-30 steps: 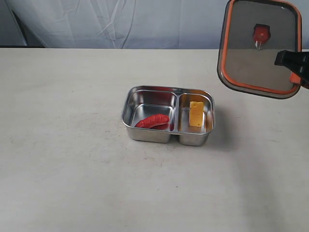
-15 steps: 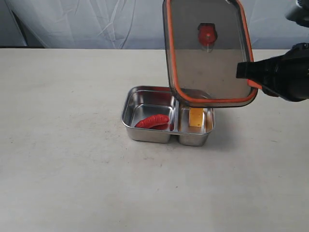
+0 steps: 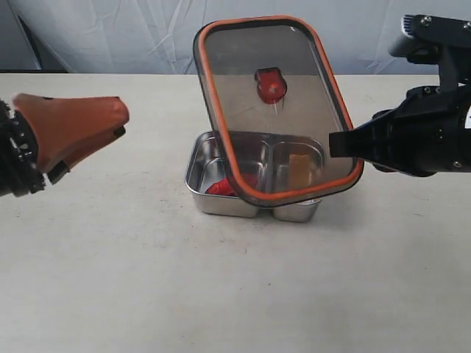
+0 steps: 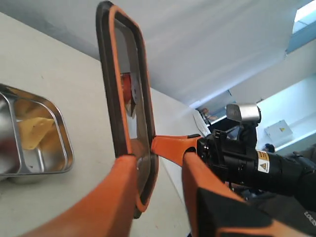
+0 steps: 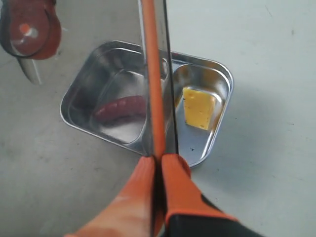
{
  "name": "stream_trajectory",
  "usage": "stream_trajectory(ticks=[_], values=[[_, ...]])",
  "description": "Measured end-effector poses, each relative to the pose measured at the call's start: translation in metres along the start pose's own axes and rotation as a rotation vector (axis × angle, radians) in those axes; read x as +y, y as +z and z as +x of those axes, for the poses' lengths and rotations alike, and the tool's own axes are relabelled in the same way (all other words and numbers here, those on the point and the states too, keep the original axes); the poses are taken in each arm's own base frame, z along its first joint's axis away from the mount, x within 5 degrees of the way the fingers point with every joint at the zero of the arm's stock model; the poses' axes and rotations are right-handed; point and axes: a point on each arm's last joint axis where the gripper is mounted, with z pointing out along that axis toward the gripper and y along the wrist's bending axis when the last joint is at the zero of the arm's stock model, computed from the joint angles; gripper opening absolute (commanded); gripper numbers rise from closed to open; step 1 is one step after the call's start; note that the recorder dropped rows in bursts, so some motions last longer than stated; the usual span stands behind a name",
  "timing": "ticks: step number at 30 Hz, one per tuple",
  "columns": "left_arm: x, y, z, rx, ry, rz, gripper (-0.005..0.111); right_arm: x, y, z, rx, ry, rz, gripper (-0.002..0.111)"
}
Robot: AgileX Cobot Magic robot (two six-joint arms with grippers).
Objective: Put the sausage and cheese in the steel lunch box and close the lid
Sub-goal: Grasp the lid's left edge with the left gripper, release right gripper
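The steel lunch box (image 3: 221,207) stands mid-table with the red sausage (image 3: 216,189) in its left compartment and the yellow cheese (image 3: 298,170) in its right one. The dark lid (image 3: 294,125) with its orange rim hangs tilted over the box, covering most of it from the exterior view. My right gripper (image 3: 340,144) is shut on the lid's right edge; the right wrist view shows the fingers (image 5: 170,170) pinching the rim (image 5: 154,74) above the sausage (image 5: 121,107) and cheese (image 5: 199,108). My left gripper (image 3: 118,121) hovers open to the left, apart from the lid (image 4: 118,98).
A pale tabletop (image 3: 235,294) stretches all round the box. A white cloth backdrop (image 3: 147,37) closes off the far edge. The right arm's black body (image 3: 419,140) hangs over the table's right side.
The right gripper has carried the lid leftward and down, from upper right to over the box. The left gripper has come into the exterior view from the left.
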Motion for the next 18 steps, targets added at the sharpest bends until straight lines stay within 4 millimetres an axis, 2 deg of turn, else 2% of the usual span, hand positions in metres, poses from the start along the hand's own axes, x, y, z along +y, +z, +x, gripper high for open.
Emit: stream_trajectory(ticks=[3, 8, 18], values=[[0.006, 0.010, -0.003, 0.051, -0.005, 0.015, 0.058, 0.006, 0.000, 0.002, 0.005, -0.025, -0.021, -0.001], [0.013, 0.018, -0.005, 0.092, 0.035, 0.007, 0.058, 0.016, 0.000, 0.004, 0.005, -0.047, -0.058, -0.001], [0.018, 0.020, -0.006, 0.092, 0.104, -0.023, 0.058, 0.039, -0.001, 0.007, -0.008, -0.041, -0.159, -0.001]])
